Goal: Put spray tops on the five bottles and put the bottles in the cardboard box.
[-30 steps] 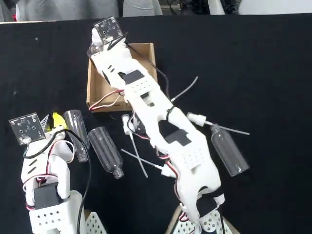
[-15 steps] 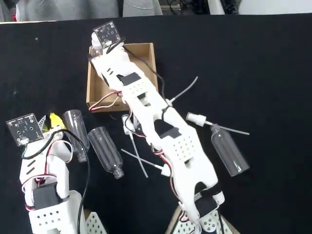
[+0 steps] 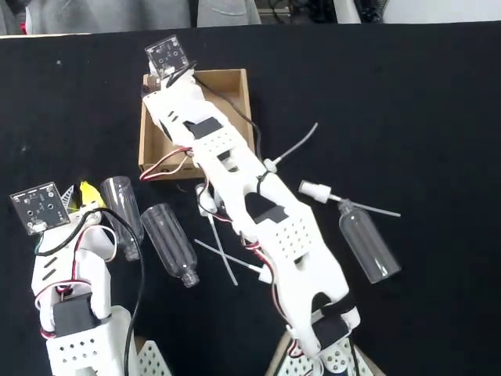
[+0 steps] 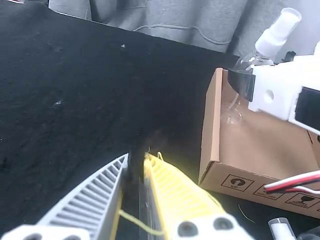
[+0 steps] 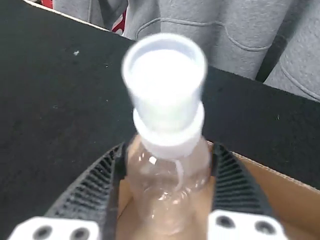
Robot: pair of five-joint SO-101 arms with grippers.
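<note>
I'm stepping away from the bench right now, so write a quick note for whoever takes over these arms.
Right end effector: opening around a capped bottle, upright at the far corner of the box.
Left end effector: shut, empty, at the table's left side.
Table: two open bottles by the left arm, a third bottle to the right, loose spray tops between.
Done: one bottle capped.
Left: release it into the box, then cap and box the others.
</note>
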